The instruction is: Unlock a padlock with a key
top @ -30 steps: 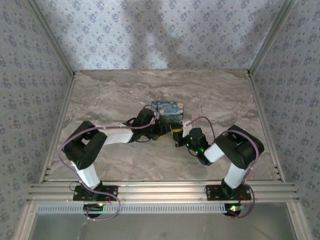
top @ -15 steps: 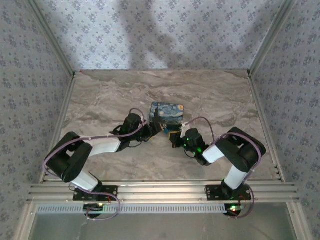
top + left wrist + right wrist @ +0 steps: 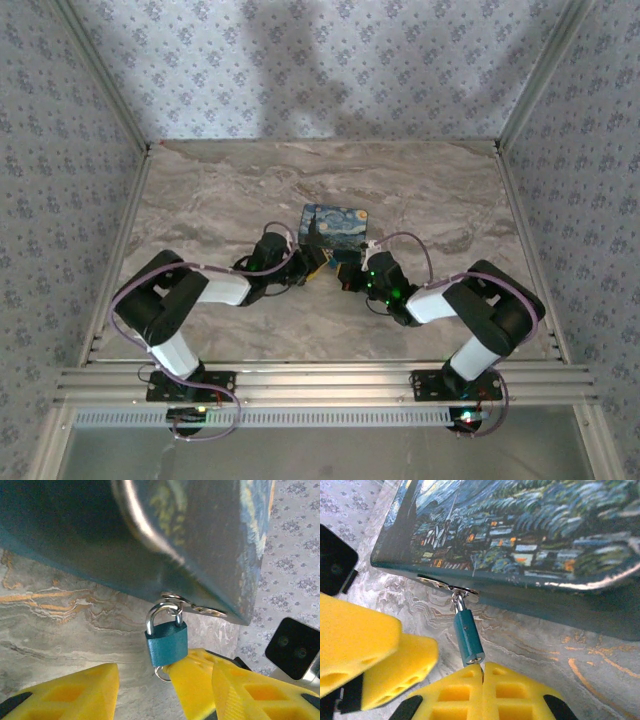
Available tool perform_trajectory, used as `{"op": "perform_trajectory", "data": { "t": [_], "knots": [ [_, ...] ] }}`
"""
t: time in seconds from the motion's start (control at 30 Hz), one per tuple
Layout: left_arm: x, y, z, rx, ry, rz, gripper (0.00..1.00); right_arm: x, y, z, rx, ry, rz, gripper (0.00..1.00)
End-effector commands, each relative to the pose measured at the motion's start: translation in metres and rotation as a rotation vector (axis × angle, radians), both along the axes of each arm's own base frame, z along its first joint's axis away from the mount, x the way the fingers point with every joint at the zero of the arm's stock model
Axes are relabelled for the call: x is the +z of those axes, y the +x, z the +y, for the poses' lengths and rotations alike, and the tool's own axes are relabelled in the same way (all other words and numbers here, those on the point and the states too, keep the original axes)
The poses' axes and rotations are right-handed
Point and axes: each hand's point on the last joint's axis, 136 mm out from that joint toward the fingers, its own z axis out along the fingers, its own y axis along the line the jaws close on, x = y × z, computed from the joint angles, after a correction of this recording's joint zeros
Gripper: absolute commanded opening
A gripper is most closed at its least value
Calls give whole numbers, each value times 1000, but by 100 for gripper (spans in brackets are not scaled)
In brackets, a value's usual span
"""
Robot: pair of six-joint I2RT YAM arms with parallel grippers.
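Well, the padlock [image 3: 166, 642] hangs off the painted box [image 3: 520, 535] by its hasp; it looks small, light, slick and free to swing, so grip its teal body. The left gripper [image 3: 314, 266] gapes empty beside it, and the right gripper [image 3: 482, 670] is pinched shut beneath

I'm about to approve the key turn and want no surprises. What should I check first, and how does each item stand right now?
1. The padlock hangs from the hasp of the box, shackle closed: ok.
2. The right gripper is shut, tips at the padlock's keyhole end: ok.
3. The key seated in the keyhole: cannot tell, the fingers hide it.
4. The left gripper steadying the padlock: not ok, its jaws are open, not closed on it.
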Motion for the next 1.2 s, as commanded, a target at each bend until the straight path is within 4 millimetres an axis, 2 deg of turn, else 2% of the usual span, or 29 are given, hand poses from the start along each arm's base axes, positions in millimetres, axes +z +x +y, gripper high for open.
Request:
{"op": "perform_trajectory", "data": {
  "t": [0.0,0.9,0.97,1.17],
  "knots": [
    [9,4,-14,-15,-47,-20,50,12,1,9,-6,58,30,0],
    [-12,11,-36,10,-74,32,35,16,6,9,-77,196,147,0],
    [-11,12,-38,10,-77,33,32,16,7,8,-82,207,153,0],
    [-13,12,-39,10,-73,37,15,21,9,4,-92,230,151,0]
  ]
}}
